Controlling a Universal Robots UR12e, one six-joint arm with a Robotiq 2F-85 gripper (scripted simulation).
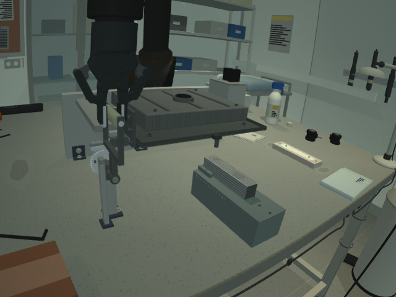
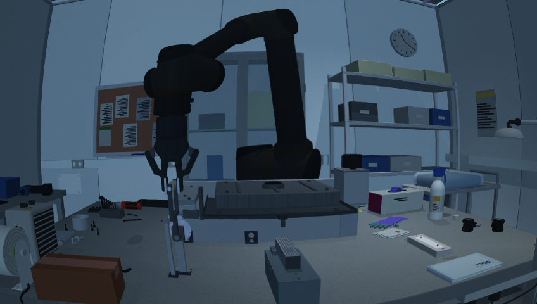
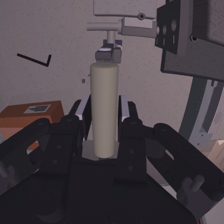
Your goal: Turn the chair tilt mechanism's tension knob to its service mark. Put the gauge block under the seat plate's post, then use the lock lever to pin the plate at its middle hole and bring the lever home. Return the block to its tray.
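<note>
The lock lever's pale cylindrical handle (image 1: 112, 112) (image 3: 104, 109) is partly hidden between my fingers in the side camera, at the left end of the tilt mechanism. My gripper (image 1: 112, 115) (image 2: 172, 184) (image 3: 103, 109) straddles that handle from above, still closing and holding nothing. The lever arm (image 1: 115, 144) runs down to its pivot by the toothed dial (image 1: 97, 160). The ribbed seat plate (image 1: 188, 112) lies to the right, its post (image 1: 216, 140) hanging beneath. The ribbed gauge block (image 1: 231, 176) (image 2: 288, 251) rests on its grey tray (image 1: 238, 207). The black tension knob (image 1: 231, 74) sits on a box behind.
The lever's upright stand (image 1: 107, 195) rises from the bench just below my gripper. A brown box (image 1: 35, 271) sits at the near left corner, with an Allen key (image 1: 25, 236) beside it. A white bottle (image 1: 274, 104), two black knobs (image 1: 323, 136) and a booklet (image 1: 346, 183) lie right.
</note>
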